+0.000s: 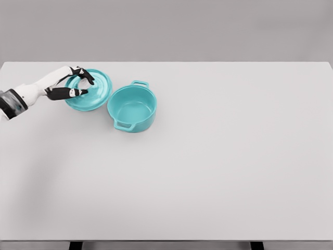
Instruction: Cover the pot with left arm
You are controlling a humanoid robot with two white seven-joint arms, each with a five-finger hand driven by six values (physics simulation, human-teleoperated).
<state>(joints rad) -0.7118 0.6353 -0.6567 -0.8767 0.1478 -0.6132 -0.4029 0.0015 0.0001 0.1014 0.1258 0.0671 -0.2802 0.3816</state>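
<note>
From the head view, the left hand reaches in from the far left over the lid, its dark fingers curved around the lid's middle, where the knob sits; the pale grey knob shows between the fingers and thumb. The fingers look closed on the lid, though whether the grip is firm cannot be told. The lid lies on the table at the far left, tilted slightly, just left of the pot and about touching its rim. The pot stands open and empty, one handle toward the far side, one toward the near. The right arm does not show. The step in hand looks like the grasp. Next, the lid needs lifting clear of the rim, carrying right, centring over the pot and lowering level.
</note>
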